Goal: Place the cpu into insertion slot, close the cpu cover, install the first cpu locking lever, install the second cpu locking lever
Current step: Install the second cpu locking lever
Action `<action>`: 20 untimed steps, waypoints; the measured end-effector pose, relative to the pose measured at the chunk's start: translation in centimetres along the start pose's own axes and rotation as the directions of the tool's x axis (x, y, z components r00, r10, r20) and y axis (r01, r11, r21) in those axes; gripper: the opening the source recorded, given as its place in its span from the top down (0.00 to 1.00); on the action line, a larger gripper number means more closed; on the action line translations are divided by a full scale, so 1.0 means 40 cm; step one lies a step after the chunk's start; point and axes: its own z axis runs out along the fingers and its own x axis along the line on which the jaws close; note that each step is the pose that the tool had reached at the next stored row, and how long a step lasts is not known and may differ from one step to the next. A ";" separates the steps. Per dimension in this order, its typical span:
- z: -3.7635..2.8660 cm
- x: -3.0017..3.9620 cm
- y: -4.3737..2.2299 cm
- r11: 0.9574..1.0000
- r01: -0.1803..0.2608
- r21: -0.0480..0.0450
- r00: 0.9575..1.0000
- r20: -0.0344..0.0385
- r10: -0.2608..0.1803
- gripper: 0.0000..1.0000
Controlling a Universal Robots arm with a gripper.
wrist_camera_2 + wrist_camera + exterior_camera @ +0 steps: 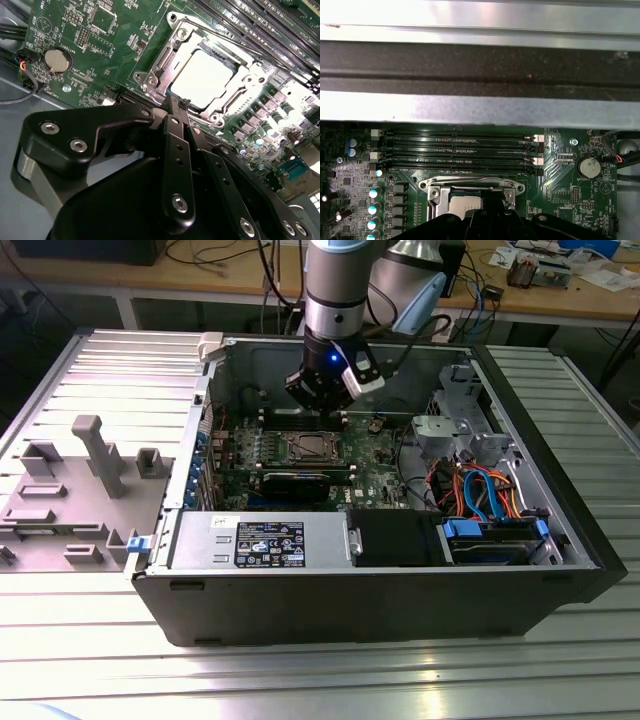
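Ribbed metal table (90, 350) is seen under an open computer case (400, 590), with the motherboard (65, 30) lying flat inside. On that motherboard the cpu (202, 79) is seated in the insertion slot (172, 52), framed by the cpu cover (240, 97). Just above the slot's edge the gripper (177, 107) is held with fingers pressed together, nothing gripped.

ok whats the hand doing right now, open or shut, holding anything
Hand: shut, fingers together with nothing between them, hovering just over the edge of the cpu cover; the cpu sits in its slot.
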 end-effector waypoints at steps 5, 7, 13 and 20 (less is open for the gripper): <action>0.000 0.000 -0.008 1.000 0.000 0.000 1.000 0.000 0.000 0.89; 0.000 0.000 -0.008 1.000 0.000 0.000 1.000 0.000 0.000 0.89; -0.001 0.000 -0.009 1.000 0.000 0.000 1.000 0.000 0.000 0.89; -0.029 0.000 -0.008 1.000 0.000 0.000 1.000 0.000 0.000 0.89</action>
